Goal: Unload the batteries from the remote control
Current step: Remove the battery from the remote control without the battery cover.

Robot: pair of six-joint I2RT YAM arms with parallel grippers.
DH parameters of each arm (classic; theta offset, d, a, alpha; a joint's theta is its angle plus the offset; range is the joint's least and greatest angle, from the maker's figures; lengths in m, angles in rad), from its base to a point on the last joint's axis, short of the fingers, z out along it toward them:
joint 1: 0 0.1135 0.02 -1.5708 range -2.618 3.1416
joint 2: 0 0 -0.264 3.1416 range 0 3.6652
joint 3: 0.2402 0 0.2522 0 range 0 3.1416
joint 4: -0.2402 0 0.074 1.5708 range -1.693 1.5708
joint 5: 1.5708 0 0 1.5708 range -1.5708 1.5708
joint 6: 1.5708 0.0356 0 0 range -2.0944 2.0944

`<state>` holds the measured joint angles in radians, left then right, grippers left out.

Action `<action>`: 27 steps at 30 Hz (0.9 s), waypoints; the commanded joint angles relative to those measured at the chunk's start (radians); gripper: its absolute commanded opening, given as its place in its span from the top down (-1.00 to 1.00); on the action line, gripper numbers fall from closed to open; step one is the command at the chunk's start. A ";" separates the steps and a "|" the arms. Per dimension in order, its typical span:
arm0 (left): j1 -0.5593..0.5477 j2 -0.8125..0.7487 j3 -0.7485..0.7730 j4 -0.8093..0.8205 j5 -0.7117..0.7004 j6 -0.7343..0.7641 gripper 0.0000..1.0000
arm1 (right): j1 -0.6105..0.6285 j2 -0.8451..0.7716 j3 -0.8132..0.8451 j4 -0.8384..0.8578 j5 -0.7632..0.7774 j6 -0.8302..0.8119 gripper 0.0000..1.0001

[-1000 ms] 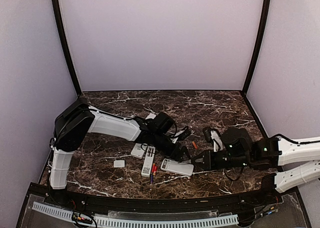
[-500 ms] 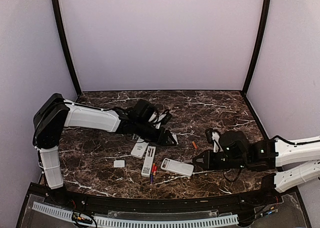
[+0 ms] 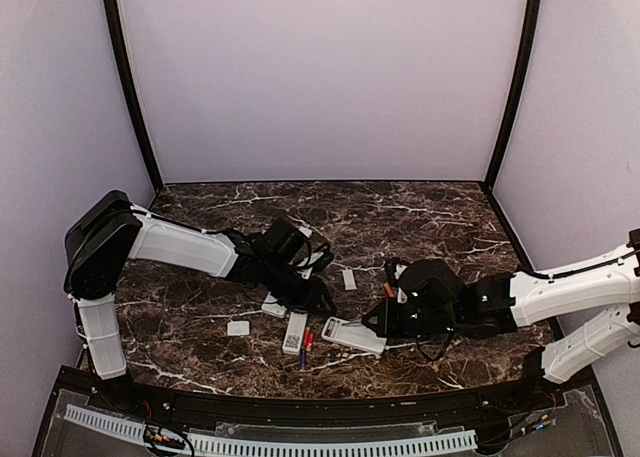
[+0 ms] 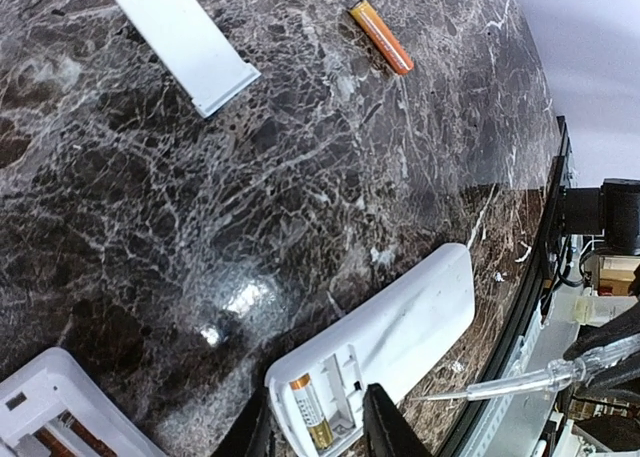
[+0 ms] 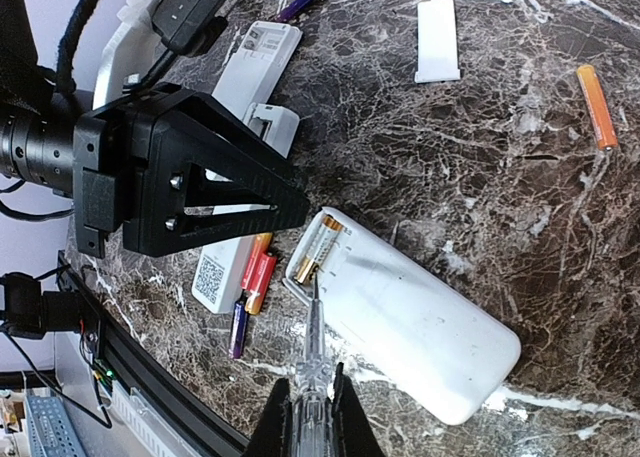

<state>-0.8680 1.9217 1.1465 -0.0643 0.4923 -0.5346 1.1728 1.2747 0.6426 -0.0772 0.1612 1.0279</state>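
Observation:
The white remote control (image 3: 355,335) lies face down at the front with its compartment open. One gold-ended battery (image 5: 313,249) sits inside it, also visible as the battery (image 4: 312,412) in the left wrist view. My left gripper (image 4: 318,432) is closing near the compartment end of the remote control (image 4: 400,327). My right gripper (image 5: 310,422) is shut on a clear screwdriver (image 5: 313,347) whose tip hovers short of the battery. Loose batteries lie nearby: a red pair (image 5: 258,272), a blue-purple one (image 5: 238,329) and an orange one (image 5: 598,107).
Two more white remotes (image 3: 295,329) (image 3: 275,302) lie left of the worked one, under the left arm. Flat white covers rest at the left (image 3: 238,328) and behind the remote (image 3: 349,279). The table's black front rim (image 3: 300,402) runs just below the remote.
The left arm swung back, then brought its gripper toward the remote's compartment end while closing. The right arm slid left, carrying the screwdriver tip toward the compartment.

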 commanded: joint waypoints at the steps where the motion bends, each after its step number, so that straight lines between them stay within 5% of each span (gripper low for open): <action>1: -0.003 -0.023 -0.023 -0.057 -0.024 0.020 0.43 | 0.008 0.045 0.065 -0.008 0.016 0.017 1.00; 27: -0.018 0.030 -0.032 -0.049 0.029 0.031 0.82 | 0.030 0.270 0.248 -0.209 0.052 0.156 1.00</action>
<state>-0.8772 1.9385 1.1229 -0.1047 0.5037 -0.5159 1.1923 1.5318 0.8864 -0.2615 0.1825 1.1454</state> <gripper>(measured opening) 0.106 0.078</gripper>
